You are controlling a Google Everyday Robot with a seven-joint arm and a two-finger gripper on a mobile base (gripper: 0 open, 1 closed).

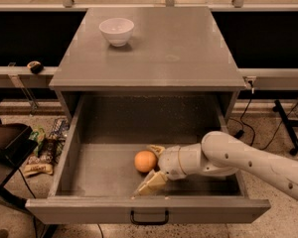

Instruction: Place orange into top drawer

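Observation:
The orange [145, 161] rests on the speckled bottom of the open top drawer [97, 170], near the middle front. My gripper [150, 168] is inside the drawer, reaching in from the right. Its two cream fingers stand apart, one behind the orange [156, 149] and one in front of it [150, 185]. The orange sits between them at the fingers' base; the near finger is clear of it. The drawer's dark handle [149, 217] shows on its front.
A white bowl [116, 30] stands at the back left of the grey cabinet top [179, 48]. My white arm [248, 165] crosses the drawer's right side. Bags and clutter [44, 148] lie on the floor to the left.

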